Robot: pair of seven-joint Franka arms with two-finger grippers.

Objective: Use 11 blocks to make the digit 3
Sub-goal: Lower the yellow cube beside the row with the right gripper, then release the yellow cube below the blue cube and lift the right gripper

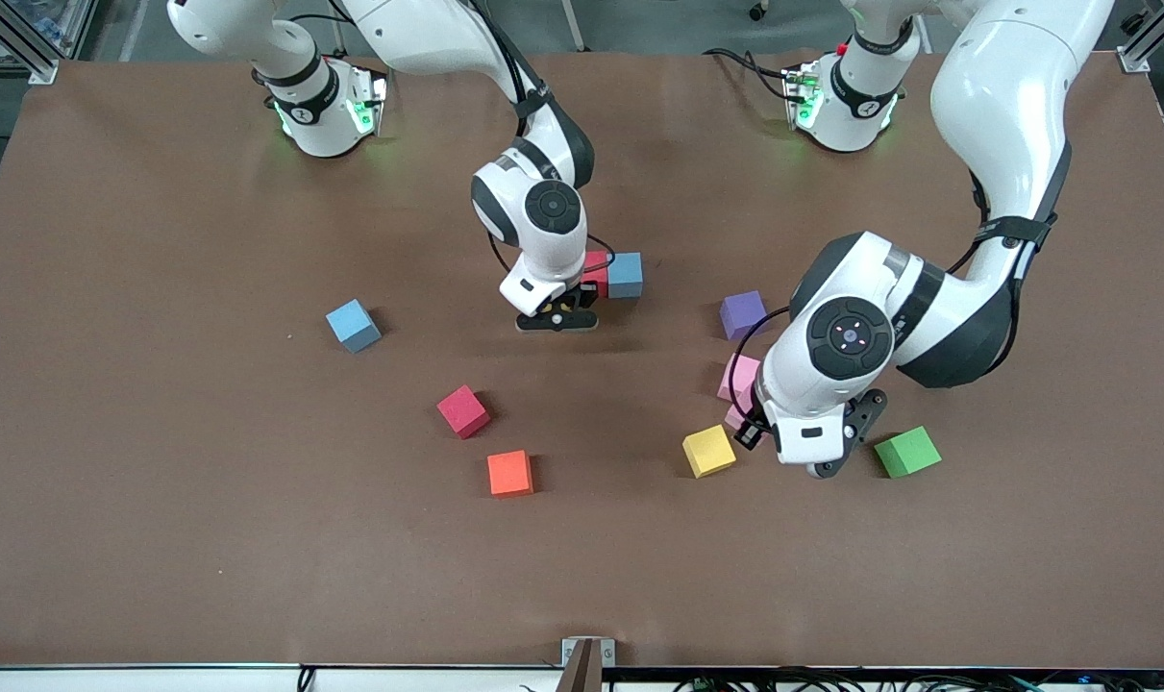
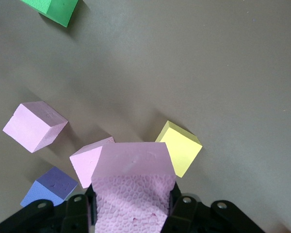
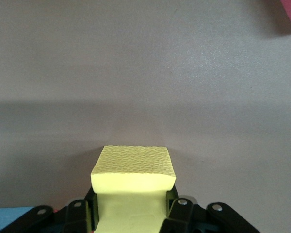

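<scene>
My right gripper (image 1: pixel 557 322) is shut on a yellow block (image 3: pixel 133 177), low over the table beside a red block (image 1: pixel 596 272) and a light blue block (image 1: pixel 625 276) that touch each other. My left gripper (image 1: pixel 812 452) is shut on a pink block (image 2: pixel 133 179). It is held over two more pink blocks (image 2: pixel 34 126) (image 2: pixel 89 162), near a purple block (image 1: pixel 743 314) and a second yellow block (image 1: pixel 708 450). Loose on the table toward the right arm's end are a light blue block (image 1: pixel 354 325), a red block (image 1: pixel 463 410) and an orange block (image 1: pixel 510 473).
A green cube (image 1: pixel 906 452) lies close beside my left gripper, toward the left arm's end. The brown table (image 1: pixel 255 577) has open room along its edge nearest the front camera.
</scene>
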